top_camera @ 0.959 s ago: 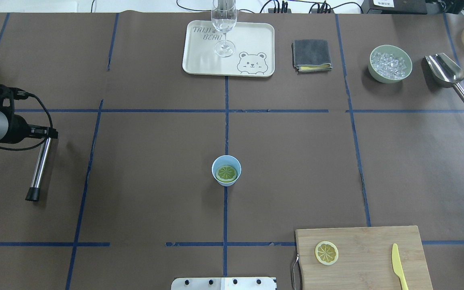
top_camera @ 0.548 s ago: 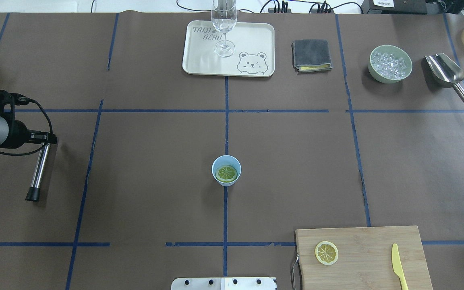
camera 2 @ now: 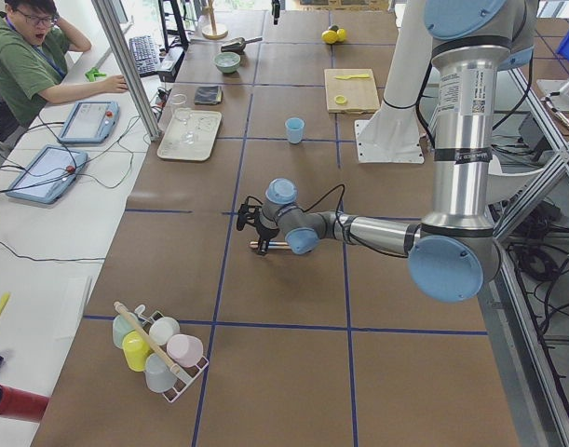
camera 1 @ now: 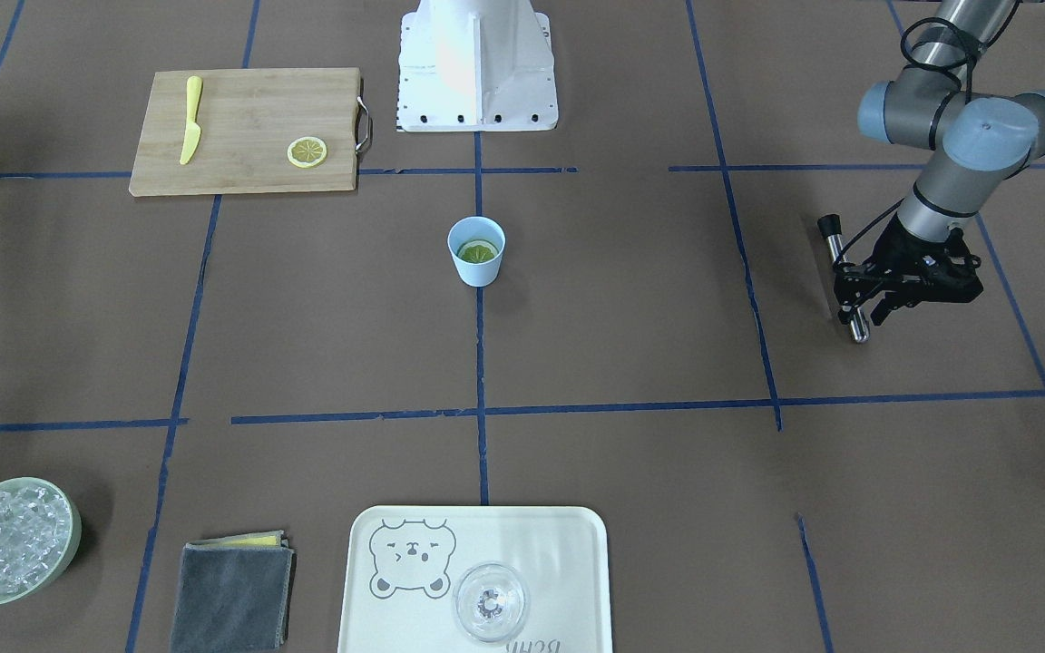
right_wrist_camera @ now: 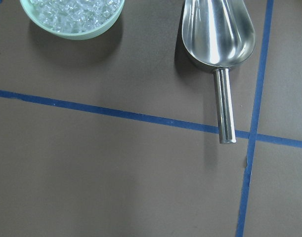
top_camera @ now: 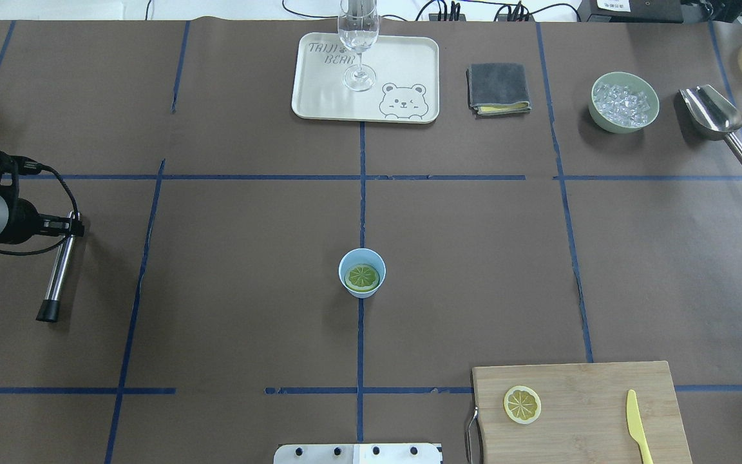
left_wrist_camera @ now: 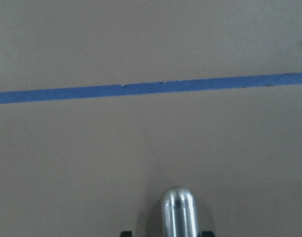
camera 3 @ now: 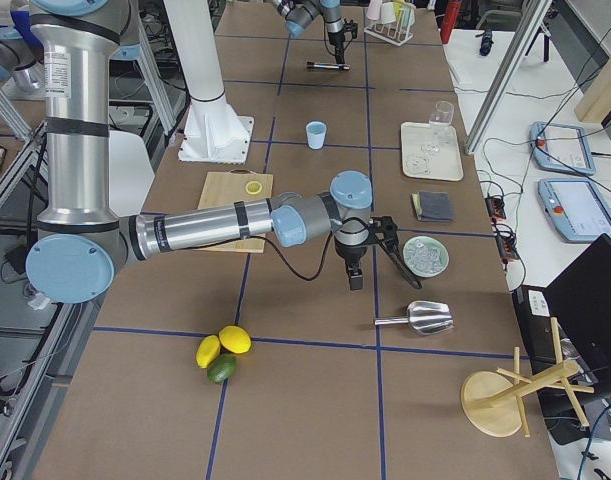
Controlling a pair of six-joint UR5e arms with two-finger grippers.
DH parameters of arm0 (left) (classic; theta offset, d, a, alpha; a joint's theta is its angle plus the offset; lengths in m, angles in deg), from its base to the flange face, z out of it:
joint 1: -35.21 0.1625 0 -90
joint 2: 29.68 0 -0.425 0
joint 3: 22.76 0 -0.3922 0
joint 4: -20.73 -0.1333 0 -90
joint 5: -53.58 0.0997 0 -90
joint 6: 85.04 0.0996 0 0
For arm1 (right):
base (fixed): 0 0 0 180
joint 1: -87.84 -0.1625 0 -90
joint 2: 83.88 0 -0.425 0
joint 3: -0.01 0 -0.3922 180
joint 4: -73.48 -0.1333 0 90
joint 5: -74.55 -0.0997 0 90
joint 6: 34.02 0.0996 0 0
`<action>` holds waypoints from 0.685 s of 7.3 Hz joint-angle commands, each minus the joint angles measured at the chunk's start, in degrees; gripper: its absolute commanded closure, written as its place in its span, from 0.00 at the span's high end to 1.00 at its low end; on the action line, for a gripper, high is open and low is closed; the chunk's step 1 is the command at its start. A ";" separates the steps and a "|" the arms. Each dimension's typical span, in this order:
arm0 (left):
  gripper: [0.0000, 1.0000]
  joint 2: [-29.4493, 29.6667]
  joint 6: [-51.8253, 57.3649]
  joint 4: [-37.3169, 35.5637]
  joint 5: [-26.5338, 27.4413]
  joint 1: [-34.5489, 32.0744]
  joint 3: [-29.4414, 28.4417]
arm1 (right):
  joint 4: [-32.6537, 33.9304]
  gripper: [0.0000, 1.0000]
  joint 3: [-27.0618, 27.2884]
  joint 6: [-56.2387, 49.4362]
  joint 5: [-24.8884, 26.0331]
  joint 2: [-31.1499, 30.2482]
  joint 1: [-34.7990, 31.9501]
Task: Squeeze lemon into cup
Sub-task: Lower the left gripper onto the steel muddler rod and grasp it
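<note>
The light blue cup (top_camera: pixel 347 260) stands at the table's middle, also in the front view (camera 1: pixel 477 270). One lemon slice (top_camera: pixel 362 277) lies flat inside it. A second lemon slice (top_camera: pixel 522 405) lies on the wooden cutting board (top_camera: pixel 590 386). My left gripper (top_camera: pixel 69 225) is far left of the cup, closing around the top of a steel rod with a black tip (top_camera: pixel 55 277). The rod's rounded end shows in the left wrist view (left_wrist_camera: pixel 178 212). My right gripper (camera 3: pixel 355 280) hangs beside the ice bowl; I cannot tell whether it is open or shut.
A yellow plastic knife (top_camera: pixel 636 425) lies on the board. At the far side are a cream tray (top_camera: pixel 409 71) with a clear glass (top_camera: pixel 359 38), a grey cloth (top_camera: pixel 498 87), a green bowl of ice (top_camera: pixel 624 103) and a metal scoop (top_camera: pixel 712 113).
My left gripper has drifted slightly left and toward the table's edge, nudging the steel rod with it. The cup and both lemon slices have not moved.
</note>
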 commanded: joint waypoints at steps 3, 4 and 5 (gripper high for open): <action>0.00 -0.08 0.06 0.09 0.11 0.07 1.68 | 0.02 1.00 0.00 0.09 0.09 -0.09 0.00; 0.00 0.01 0.24 0.18 0.55 0.07 4.30 | -0.06 1.00 0.00 0.10 0.09 0.00 0.00; 0.00 0.79 1.63 0.26 1.08 0.15 7.11 | 0.02 1.00 0.00 0.18 0.09 -0.09 0.00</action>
